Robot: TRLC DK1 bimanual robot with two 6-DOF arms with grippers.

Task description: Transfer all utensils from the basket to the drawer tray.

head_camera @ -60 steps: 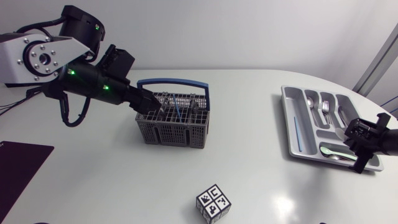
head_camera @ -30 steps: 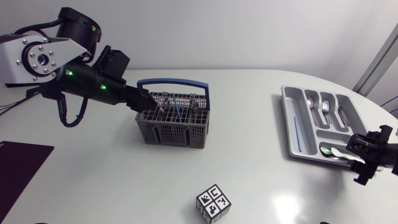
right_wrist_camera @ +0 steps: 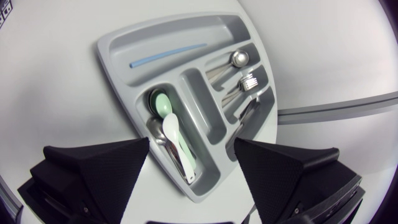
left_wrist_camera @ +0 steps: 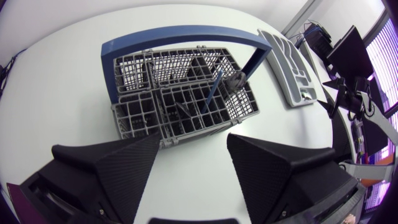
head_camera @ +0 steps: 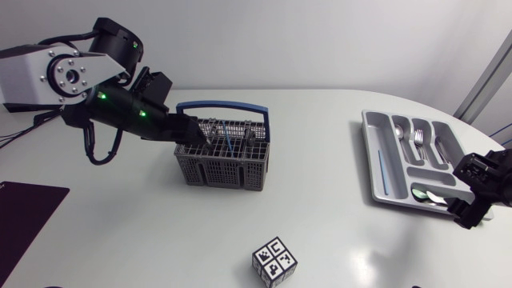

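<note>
Left gripper [head_camera: 194, 136] sits at the basket [head_camera: 222, 164] rim nearest its arm. In the left wrist view its fingers [left_wrist_camera: 124, 165] are spread and empty, with the basket [left_wrist_camera: 134, 78] just ahead of them. Right gripper [right_wrist_camera: 191, 152] hangs over the near end of the drawer tray [right_wrist_camera: 124, 81], fingers spread wide and also holding nothing.

A blue-handled utensil [left_wrist_camera: 211, 93] leans diagonally across the basket compartments, and a dark one [left_wrist_camera: 182, 112] lies lower in the grid. More pieces may be in there; the mesh hides them. The tray already holds a blue stick [right_wrist_camera: 168, 55], a metal spoon [right_wrist_camera: 235, 60], a fork [right_wrist_camera: 247, 81], a green spoon [right_wrist_camera: 163, 104] and a white spoon [right_wrist_camera: 174, 134].

The utensils look light, stiff, thin and smooth, so probably slippery. Best hold is likely the raised upper handle of the blue one, pinched across its flat sides. The plastic basket looks light too, and a piece snagging in the grid could drag or tip it. Its blue handle [head_camera: 224, 106] arches overhead and narrows the approach.

Worktop [head_camera: 336, 232] is white, glossy and hard. Basket and tray stand well apart. A marker cube [head_camera: 274, 262] sits near the front edge and a dark mat [head_camera: 24, 212] lies on the left arm's side.
</note>
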